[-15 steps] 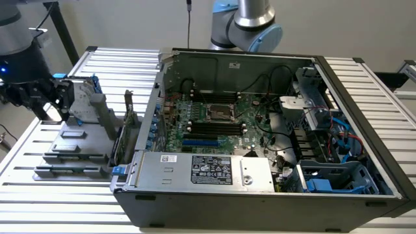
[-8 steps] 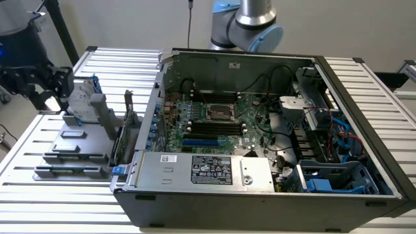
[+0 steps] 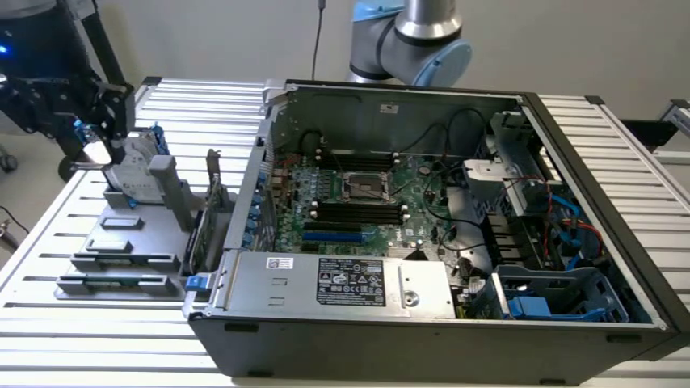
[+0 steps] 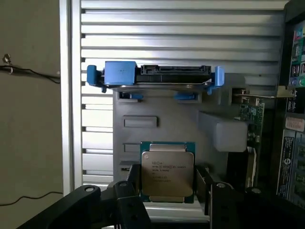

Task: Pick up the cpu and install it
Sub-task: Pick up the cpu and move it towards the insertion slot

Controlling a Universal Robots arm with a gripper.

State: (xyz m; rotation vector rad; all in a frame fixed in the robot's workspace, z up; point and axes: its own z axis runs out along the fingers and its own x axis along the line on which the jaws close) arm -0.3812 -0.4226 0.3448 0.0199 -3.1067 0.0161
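You see the gripper closed, its fingers either side of the cpu, which they hold clear of the grey holder. Its printed lines are not legible.

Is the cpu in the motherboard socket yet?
Not yet. The cpu is held in the gripper outside the case, and the motherboard socket is empty.
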